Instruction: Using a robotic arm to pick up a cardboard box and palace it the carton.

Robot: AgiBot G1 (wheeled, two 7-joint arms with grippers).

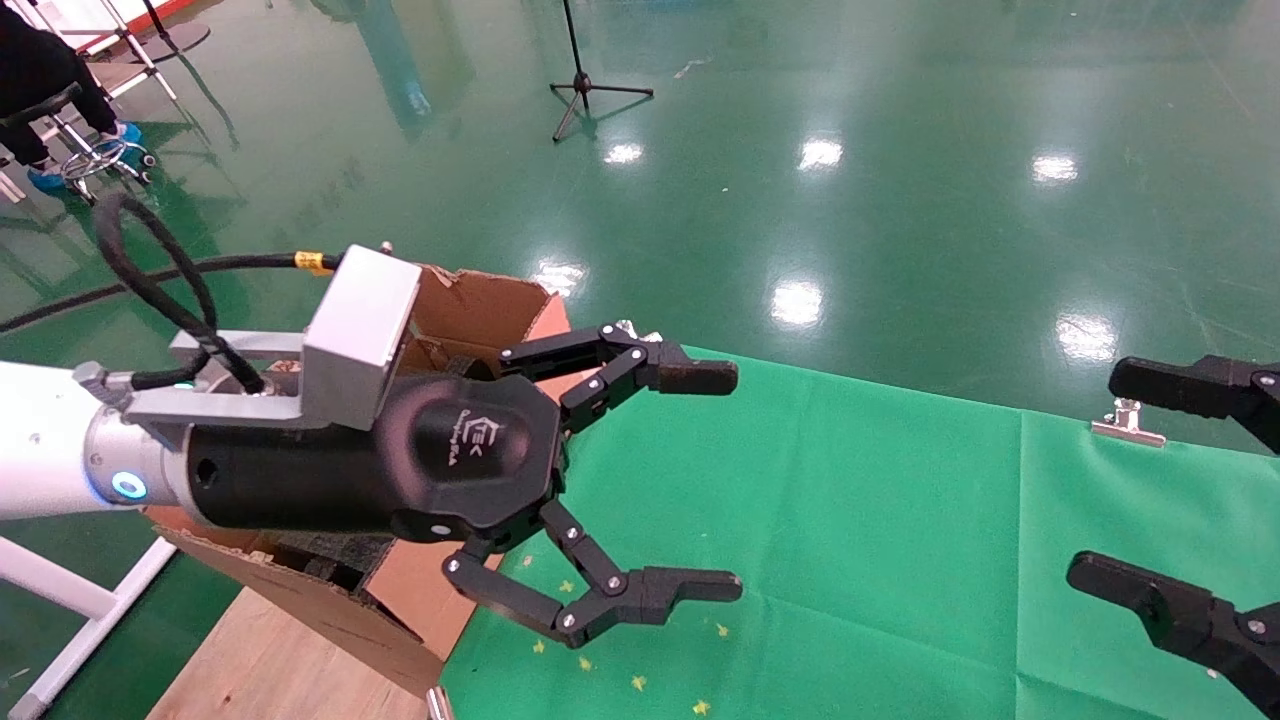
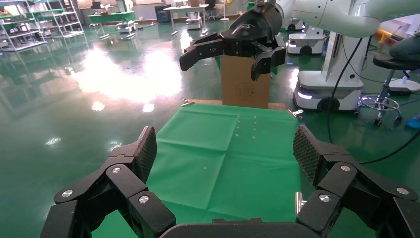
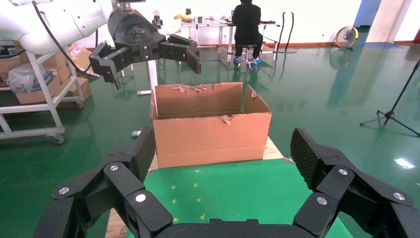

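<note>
My left arm, the white and silver robotic arm, reaches in from the left. Its gripper (image 1: 737,481) is open and empty, hanging above the green cloth just past the carton (image 1: 490,305). The carton is a large brown box with ragged flaps at the table's left end, partly hidden behind that wrist. It also shows in the right wrist view. My right gripper (image 1: 1095,475) is open and empty at the right edge. Both wrist views show wide-apart fingers, the left gripper (image 2: 225,148) and the right gripper (image 3: 223,148), with only cloth between them. The cardboard box is in view.
Green cloth (image 1: 850,520) covers the table, held by a metal clip (image 1: 1128,420) at its far edge. Bare wooden board (image 1: 270,660) lies beside the carton. A tripod stand (image 1: 585,85) and a seated person (image 1: 40,90) are far off on the green floor.
</note>
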